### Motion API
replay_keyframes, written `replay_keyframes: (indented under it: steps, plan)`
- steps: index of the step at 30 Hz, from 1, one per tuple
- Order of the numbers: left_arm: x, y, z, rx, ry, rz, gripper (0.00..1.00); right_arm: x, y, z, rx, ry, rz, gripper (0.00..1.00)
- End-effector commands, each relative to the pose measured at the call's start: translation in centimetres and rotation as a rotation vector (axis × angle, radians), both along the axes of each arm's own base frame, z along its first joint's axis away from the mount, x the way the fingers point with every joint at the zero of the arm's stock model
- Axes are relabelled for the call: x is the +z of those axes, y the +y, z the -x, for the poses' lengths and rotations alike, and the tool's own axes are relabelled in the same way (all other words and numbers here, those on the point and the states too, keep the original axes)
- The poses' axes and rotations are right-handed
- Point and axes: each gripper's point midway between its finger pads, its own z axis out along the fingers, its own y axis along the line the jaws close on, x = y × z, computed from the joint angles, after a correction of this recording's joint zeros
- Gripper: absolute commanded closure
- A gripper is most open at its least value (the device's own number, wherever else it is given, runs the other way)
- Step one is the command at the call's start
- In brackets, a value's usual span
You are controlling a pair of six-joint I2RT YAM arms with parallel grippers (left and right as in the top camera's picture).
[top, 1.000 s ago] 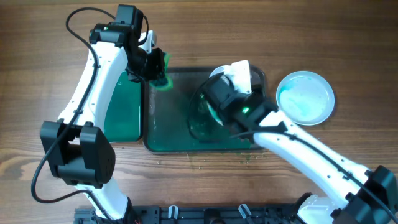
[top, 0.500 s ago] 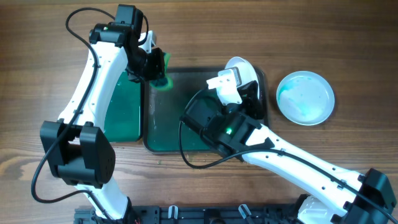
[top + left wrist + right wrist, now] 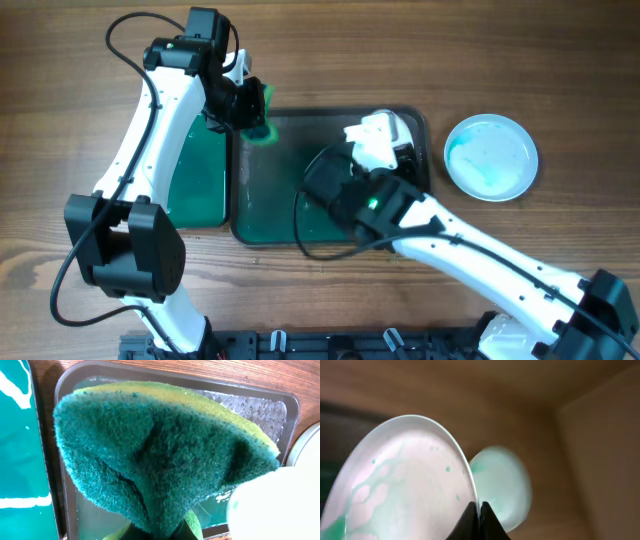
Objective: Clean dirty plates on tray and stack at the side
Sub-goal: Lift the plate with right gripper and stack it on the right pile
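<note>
My left gripper (image 3: 252, 108) is shut on a green and yellow sponge (image 3: 160, 445) and holds it over the far left corner of the dark tray (image 3: 270, 200). My right gripper (image 3: 479, 510) is shut on the rim of a white plate (image 3: 405, 475) with green smears, held tilted on edge above the tray's right part. In the overhead view that gripper (image 3: 393, 150) and arm cover most of this plate. A second plate (image 3: 490, 157) with green smears lies flat on the table right of the tray, and it shows blurred in the right wrist view (image 3: 502, 485).
A green mat (image 3: 195, 170) lies against the tray's left side. The tray (image 3: 280, 405) has a clear textured liner. Bare wooden table (image 3: 500, 60) surrounds everything. The right arm (image 3: 480, 255) runs from the near right edge to the tray.
My right arm has turned and shifted over the tray, turning the held plate a little. The left arm and sponge have not moved.
</note>
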Motion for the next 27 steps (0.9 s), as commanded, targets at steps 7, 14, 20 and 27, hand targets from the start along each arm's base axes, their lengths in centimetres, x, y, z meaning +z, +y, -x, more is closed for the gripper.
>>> replay_keyframes:
  steps: [7, 14, 20, 27]
  plan:
    - [0.4, -0.4, -0.1, 0.001, -0.006, 0.018, 0.96, -4.2, 1.1, -2.2, -0.012, 0.376, -0.725, 0.96]
    - [0.4, -0.4, -0.1, 0.001, -0.005, 0.018, 0.96, -1.9, -9.5, -4.0, -0.243, 0.272, -0.883, 0.96]
    - [0.4, -0.4, -0.1, 0.001, -0.005, 0.018, 0.96, -3.9, -22.3, -1.2, -0.652, 0.183, -0.764, 0.96]
    - [0.4, -0.4, -0.1, 0.001, -0.005, 0.018, 0.96, -8.7, -26.3, 1.2, -0.816, 0.139, -0.618, 0.96]
